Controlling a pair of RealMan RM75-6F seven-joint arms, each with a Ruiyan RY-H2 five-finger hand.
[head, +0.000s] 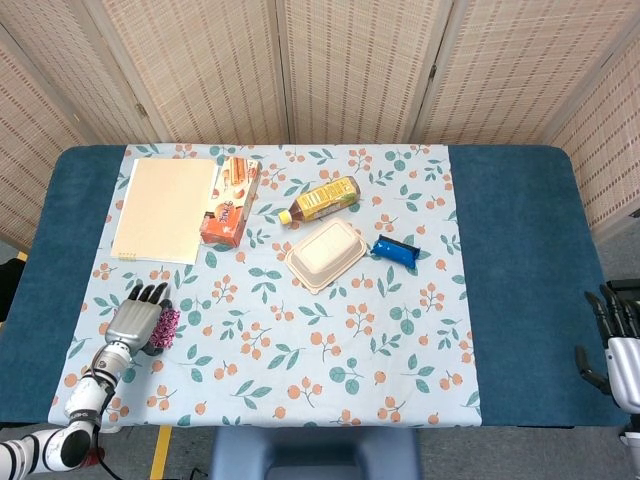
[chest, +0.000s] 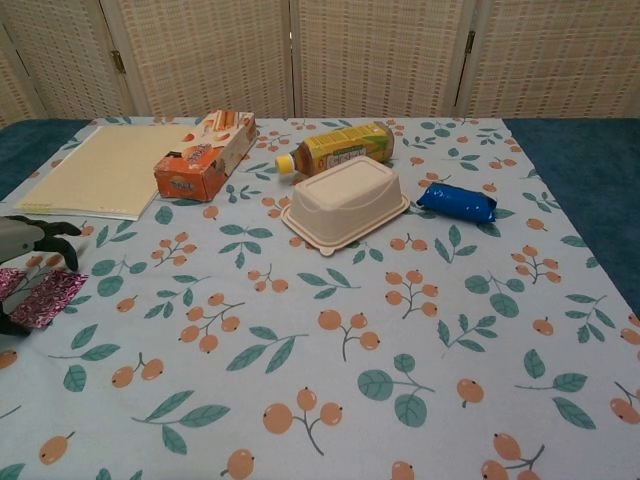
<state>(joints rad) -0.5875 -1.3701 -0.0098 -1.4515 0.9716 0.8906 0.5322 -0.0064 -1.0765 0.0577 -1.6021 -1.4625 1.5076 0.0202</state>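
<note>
Woven screens back a bench (head: 520, 260) under floral cloth; the left robot hand (head: 131, 322) rests, fingers spread, over a crinkly magenta foil packet (chest: 42, 297); the right robot hand (head: 615, 345) hangs empty, fingers apart.

Tablecloth (head: 300, 340) covers the middle of the table (head: 520, 260). Far left on it: notepad (head: 163, 208), with the biscuit box (head: 230, 199) just beside its right edge. Right of the box: bottle (head: 322, 199), lying on its side. Lidded food container (head: 326, 255) just in front of the bottle; snack packet (head: 396, 250) to its right. Left hand (head: 134, 322) at the near left corner, over a foil wrapper (chest: 44, 297). Right hand (head: 618, 345) off the table's near right edge
</note>
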